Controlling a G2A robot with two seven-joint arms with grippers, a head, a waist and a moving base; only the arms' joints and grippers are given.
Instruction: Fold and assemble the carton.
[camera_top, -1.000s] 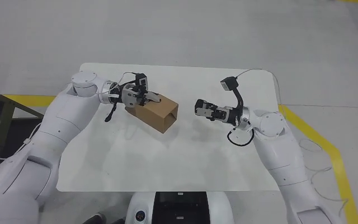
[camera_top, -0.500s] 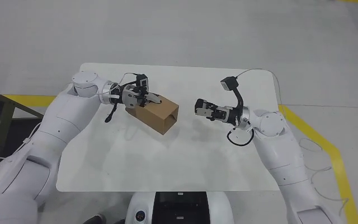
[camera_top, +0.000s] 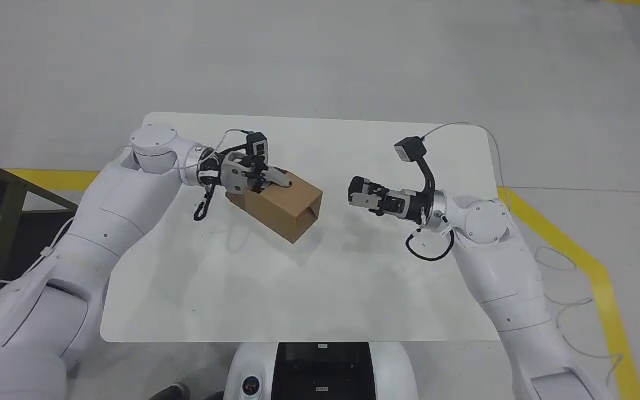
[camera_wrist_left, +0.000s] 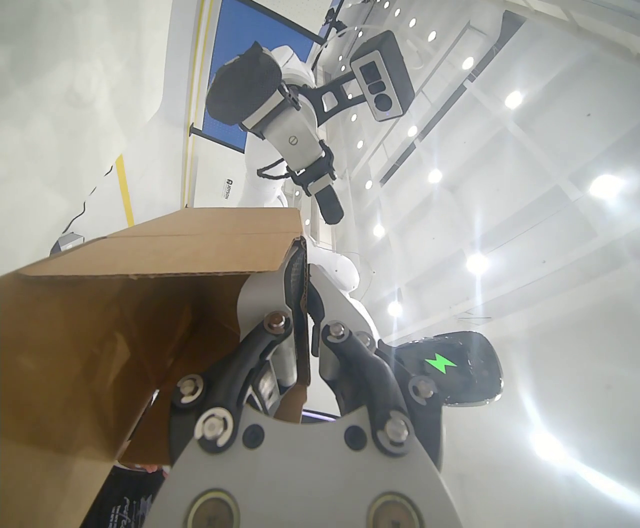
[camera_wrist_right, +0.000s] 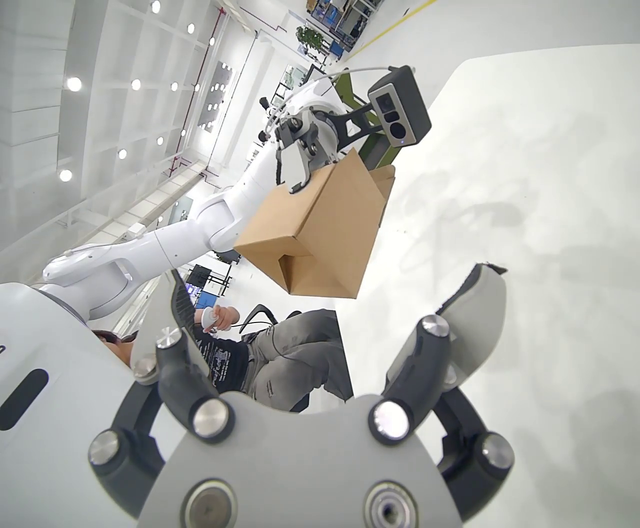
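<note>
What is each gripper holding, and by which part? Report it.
The left gripper pinches the carton by a wall edge at its open end, one finger inside. The right gripper is open, holding nothing.

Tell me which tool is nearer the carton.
Left. The left tool is shut on a wall of the carton at one end. The right tool is open and apart from the carton, out beyond its other end.
</note>
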